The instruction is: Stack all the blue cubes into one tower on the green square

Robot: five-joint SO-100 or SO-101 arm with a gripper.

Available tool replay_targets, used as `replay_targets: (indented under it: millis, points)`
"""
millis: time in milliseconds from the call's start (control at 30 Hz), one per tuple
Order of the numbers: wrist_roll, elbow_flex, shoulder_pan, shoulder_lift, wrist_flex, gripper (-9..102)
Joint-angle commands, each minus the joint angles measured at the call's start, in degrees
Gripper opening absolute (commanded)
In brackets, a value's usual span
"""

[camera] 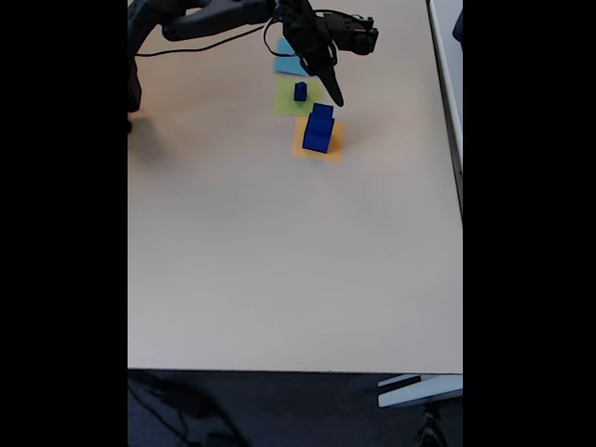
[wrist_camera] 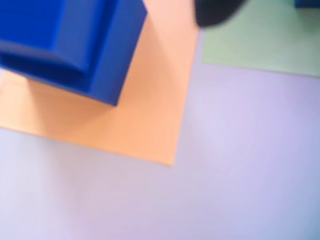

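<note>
Fixed view: medium cube (camera: 322, 114) sits on large cube (camera: 317, 137), both on the orange square (camera: 333, 147), just beside the green square (camera: 284, 101). Small cube (camera: 300, 91) sits alone on the green square. Gripper (camera: 333, 93) hovers just above the orange square's stack; can't tell the jaw state. Judgement: take the medium cube squarely from above, lift straight, don't nudge the large one. No containers here.

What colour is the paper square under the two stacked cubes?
Orange. The paper square shows best in the wrist view, under the stacked blue cubes.
</note>
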Motion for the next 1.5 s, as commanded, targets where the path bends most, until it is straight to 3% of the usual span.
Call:
replay_targets:
  millis: [0, 400, 1467]
  points:
    - [0.70, -0.97, 0.62, 1.58, -2.90, 36]
    - [1.32, 17.40, 2.02, 8.44, -10.37, 36]
    - [-7.73, 9.93, 4.75, 9.23, -9.76, 36]
